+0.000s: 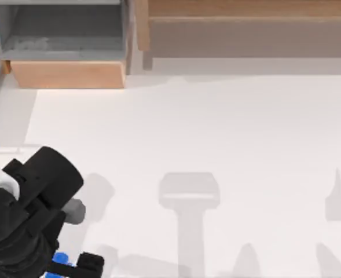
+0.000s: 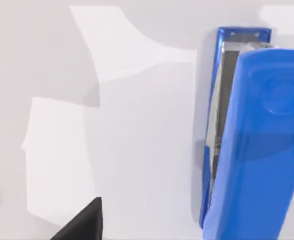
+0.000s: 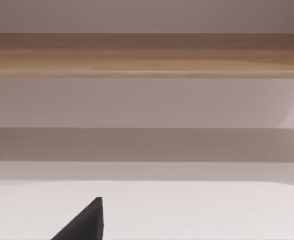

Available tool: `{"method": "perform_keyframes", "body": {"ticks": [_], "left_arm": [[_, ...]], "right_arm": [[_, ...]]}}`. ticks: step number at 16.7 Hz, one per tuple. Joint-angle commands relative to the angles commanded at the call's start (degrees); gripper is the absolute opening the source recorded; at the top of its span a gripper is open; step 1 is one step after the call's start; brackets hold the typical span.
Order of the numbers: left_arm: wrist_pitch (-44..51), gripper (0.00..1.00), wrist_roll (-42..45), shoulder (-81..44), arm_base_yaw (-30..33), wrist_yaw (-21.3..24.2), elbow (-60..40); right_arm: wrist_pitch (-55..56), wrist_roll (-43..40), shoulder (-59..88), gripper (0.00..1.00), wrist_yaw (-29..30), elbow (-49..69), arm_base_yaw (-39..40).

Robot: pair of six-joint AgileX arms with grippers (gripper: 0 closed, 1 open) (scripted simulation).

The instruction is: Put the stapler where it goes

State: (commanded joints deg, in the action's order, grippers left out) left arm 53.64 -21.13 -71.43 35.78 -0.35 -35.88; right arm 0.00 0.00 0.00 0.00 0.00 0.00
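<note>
The stapler [image 1: 59,259] is bright blue and lies on the white table at the front left, mostly hidden under my left arm. The left wrist view shows the stapler [image 2: 251,150] close up, lying flat, with its grey metal part along one side. My left gripper [image 1: 72,263] hovers over it, open and holding nothing. One black fingertip [image 2: 84,225] stands apart from the stapler without touching it. Of my right gripper, one black fingertip [image 3: 84,222] shows, with nothing held, facing the wooden shelf.
A grey drawer with a light wooden front [image 1: 66,74] stands open at the back left. A long wooden shelf unit [image 1: 245,29] runs along the back right. White tabletop [image 1: 216,127] stretches between them and my left arm.
</note>
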Motion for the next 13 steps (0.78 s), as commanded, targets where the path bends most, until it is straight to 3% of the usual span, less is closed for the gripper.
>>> {"method": "perform_keyframes", "body": {"ticks": [6, 13], "left_arm": [[-1.0, 1.0, 0.1, -0.6, -0.1, 0.0, 0.7], [-14.7, 1.0, 0.3, -7.4, -0.2, 0.0, 7.3]], "right_arm": [[0.0, 0.0, 0.0, 1.0, 0.0, 0.0, 0.0], [0.0, 0.0, 0.0, 1.0, 0.0, 0.0, 0.0]]}}
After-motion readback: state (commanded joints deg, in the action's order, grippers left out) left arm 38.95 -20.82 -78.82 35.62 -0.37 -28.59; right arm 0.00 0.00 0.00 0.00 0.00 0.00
